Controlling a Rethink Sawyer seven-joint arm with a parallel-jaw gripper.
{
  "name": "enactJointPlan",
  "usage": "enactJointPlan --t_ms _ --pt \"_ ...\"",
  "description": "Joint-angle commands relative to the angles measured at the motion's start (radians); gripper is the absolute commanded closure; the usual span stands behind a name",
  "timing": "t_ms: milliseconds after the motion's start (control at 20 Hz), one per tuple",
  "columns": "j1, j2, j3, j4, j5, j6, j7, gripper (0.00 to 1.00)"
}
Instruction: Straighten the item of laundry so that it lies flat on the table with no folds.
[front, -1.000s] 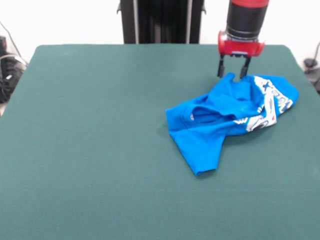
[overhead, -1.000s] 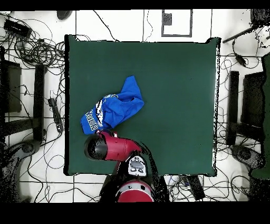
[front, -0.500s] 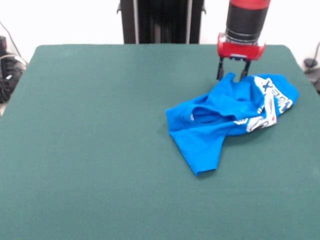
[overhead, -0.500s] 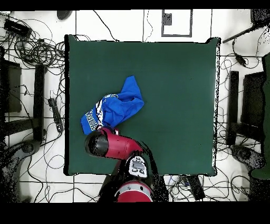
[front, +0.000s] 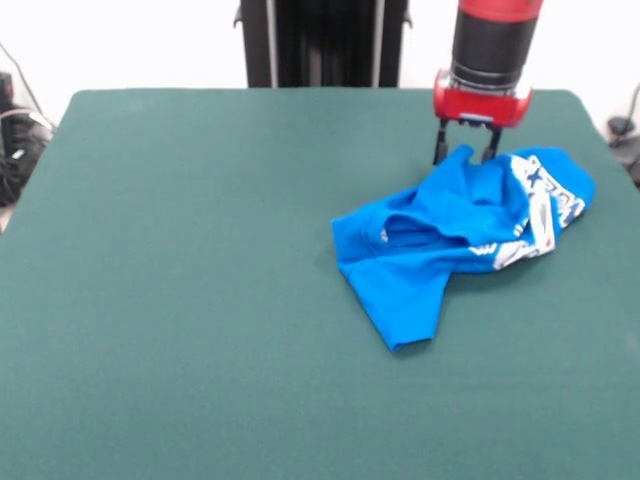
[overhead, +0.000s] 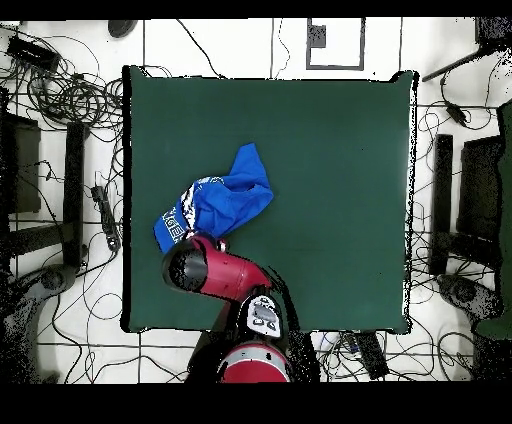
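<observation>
We see the gripper (front: 464, 155) with its two dark fingers wide apart, with a raised peak of the blue T-shirt (front: 455, 235) between them at the shirt's far edge. The red and black arm (front: 490, 50) comes straight down, its wrist vertical above the cloth. The shirt lies crumpled on the green table (front: 180, 280), its white print bunched on one side and one sleeve spread out flat.

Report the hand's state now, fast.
Hand: open around the T-shirt, a raised peak at its far edge between the fingers.
</observation>
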Motion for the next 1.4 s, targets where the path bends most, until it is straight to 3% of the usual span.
enactJointPlan --t_ms 50,700,1400 --pt "0.025 0.057 0.035 -0.037 0.118 -0.073 0.320 0.00" --pt "0.016 0.046 0.030 -0.013 0.132 -0.087 0.286 0.00" --pt "-0.060 0.019 0.055 0.034 0.071 -0.102 0.248 0.00"
